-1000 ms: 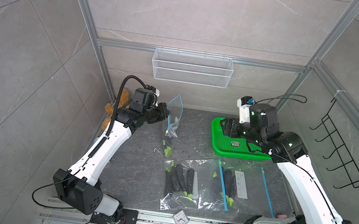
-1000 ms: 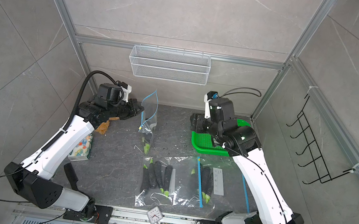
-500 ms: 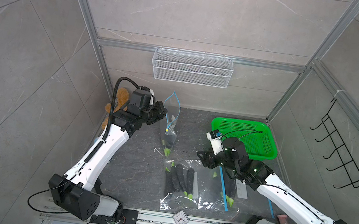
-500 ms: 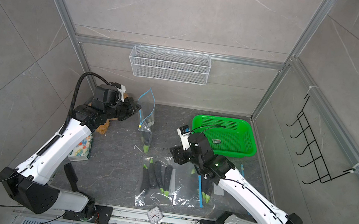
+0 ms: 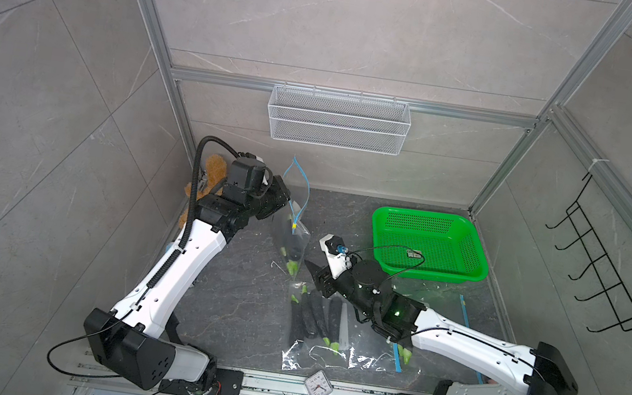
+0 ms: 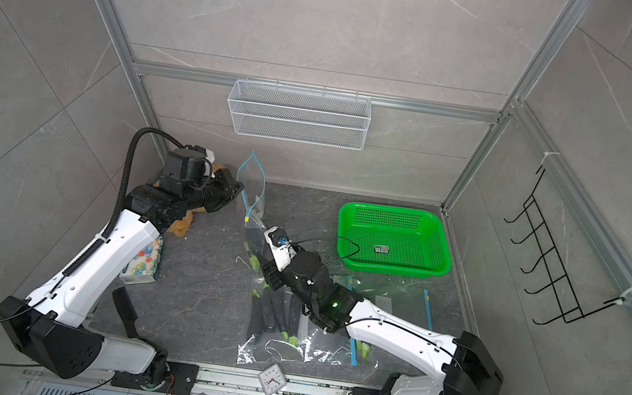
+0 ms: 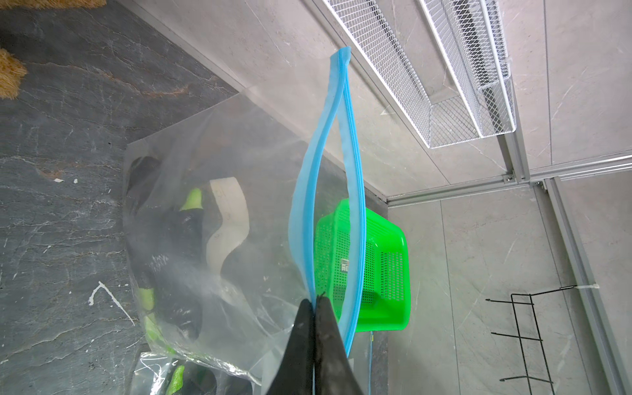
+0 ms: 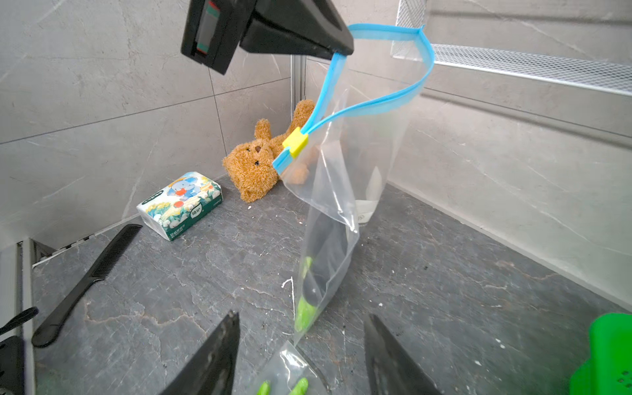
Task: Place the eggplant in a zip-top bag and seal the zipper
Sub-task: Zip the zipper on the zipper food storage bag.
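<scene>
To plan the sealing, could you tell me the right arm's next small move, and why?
Probably raise the open right gripper to the yellow slider and close on it: the eggplant is already in the bag, the zipper gapes open, and the left gripper pinches its edge.

Eggplant [image 8: 325, 256] inside hanging, open zip-top bag [image 8: 362, 154]

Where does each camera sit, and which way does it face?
Top views: high above the robot's base, looking down on the table; left arm and right arm show whole.
Left wrist: on the left arm, looking past the shut left gripper at the zip-top bag.
Right wrist: on the right arm, looking past the open right gripper at that bag.
Shared: all show the bag and left gripper.
</scene>
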You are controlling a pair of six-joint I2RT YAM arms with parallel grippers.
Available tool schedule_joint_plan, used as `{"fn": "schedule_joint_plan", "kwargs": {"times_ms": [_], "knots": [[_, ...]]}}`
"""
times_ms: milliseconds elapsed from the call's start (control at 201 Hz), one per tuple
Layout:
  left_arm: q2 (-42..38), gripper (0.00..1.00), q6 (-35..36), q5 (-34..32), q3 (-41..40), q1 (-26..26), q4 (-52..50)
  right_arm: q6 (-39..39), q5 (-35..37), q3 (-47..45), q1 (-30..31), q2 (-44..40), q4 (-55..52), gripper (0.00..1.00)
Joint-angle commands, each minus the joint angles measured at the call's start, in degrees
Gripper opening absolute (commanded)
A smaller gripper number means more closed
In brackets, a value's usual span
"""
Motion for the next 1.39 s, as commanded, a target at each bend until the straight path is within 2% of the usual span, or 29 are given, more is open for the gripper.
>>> {"fn": "schedule_joint_plan", "kwargs": {"times_ms": [0, 269, 682, 941, 1020, 1050, 1384], "knots": [[-2.5, 0.00, -1.0, -0.5, 1.1, -0.2, 2.7, -4.2, 3.3, 2.4, 0.8, 2.7, 8.1, 0.63], [-3.7, 0.00, -1.4, -0.7, 0.0, -0.2, 3.2, -7.3, 6.5, 7.4, 2.8, 8.9, 13.1, 0.58], [-4.8, 0.00, -1.5, -0.6, -0.5, -0.2, 3.3, -11.0, 9.6, 13.0, 2.4, 13.0, 11.9, 0.52], [-5.4, 0.00, -1.6, -0.3, -0.5, -0.2, 3.3, -11.4, 9.4, 15.0, 1.0, 14.8, 11.7, 0.36], [-5.5, 0.00, -1.6, -0.3, -0.4, -0.2, 3.2, -11.1, 9.3, 15.0, 0.2, 15.0, 11.8, 0.23], [-5.6, 0.00, -1.7, -0.3, -0.4, -0.2, 3.2, -11.1, 9.1, 14.9, 0.0, 15.0, 11.8, 0.22], [-6.0, 0.00, -2.0, -0.1, -0.8, -0.2, 3.5, -11.2, 8.1, 14.9, -1.6, 15.0, 13.0, 0.22]]}}
